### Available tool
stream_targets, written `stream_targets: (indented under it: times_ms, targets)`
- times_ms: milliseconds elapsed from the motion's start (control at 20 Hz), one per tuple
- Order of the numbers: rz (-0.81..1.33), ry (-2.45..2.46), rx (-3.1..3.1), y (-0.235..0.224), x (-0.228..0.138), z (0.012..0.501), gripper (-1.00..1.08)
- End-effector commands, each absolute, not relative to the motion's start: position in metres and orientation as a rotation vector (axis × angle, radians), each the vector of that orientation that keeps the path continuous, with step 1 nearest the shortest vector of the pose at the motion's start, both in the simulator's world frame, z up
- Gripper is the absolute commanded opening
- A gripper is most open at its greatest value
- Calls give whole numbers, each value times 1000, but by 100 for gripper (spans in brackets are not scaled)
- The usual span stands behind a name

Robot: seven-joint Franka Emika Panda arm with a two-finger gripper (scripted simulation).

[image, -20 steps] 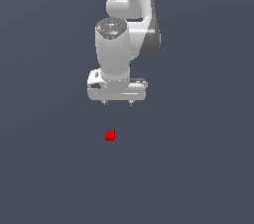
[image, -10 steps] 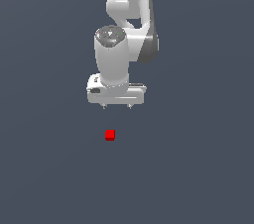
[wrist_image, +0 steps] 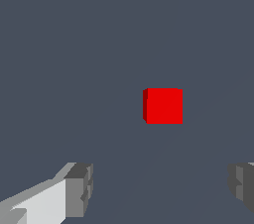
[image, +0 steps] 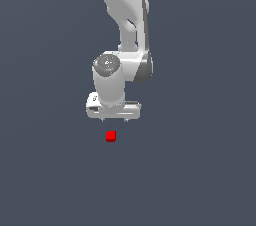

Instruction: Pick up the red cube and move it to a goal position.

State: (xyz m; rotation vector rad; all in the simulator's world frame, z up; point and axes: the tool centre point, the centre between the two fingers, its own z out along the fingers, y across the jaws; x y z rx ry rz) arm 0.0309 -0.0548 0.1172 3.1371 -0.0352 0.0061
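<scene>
A small bright red cube (image: 111,136) lies alone on the dark grey floor. My white gripper (image: 114,119) hangs just above and slightly behind it, apart from it, pointing down. In the wrist view the red cube (wrist_image: 163,105) sits on the floor ahead of the gap between my two grey fingertips (wrist_image: 79,189), which stand wide apart. The gripper (wrist_image: 161,188) is open and holds nothing.
The white arm (image: 125,15) rises from the gripper toward the top of the exterior view. Plain dark grey floor (image: 200,170) surrounds the cube on all sides.
The gripper has come down and shifted a little toward the exterior view's left, closing in over the cube. The cube has not moved.
</scene>
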Motion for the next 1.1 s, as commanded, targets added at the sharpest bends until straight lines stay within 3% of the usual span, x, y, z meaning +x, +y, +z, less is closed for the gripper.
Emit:
stream_targets:
  times_ms: [0,500,1050]
  targets:
    - [5,-39,3138,-60,38,95,100]
    - [1,-50,3141,-75,60,34,100]
    - [0,-53,3141,-79,67,20,100]
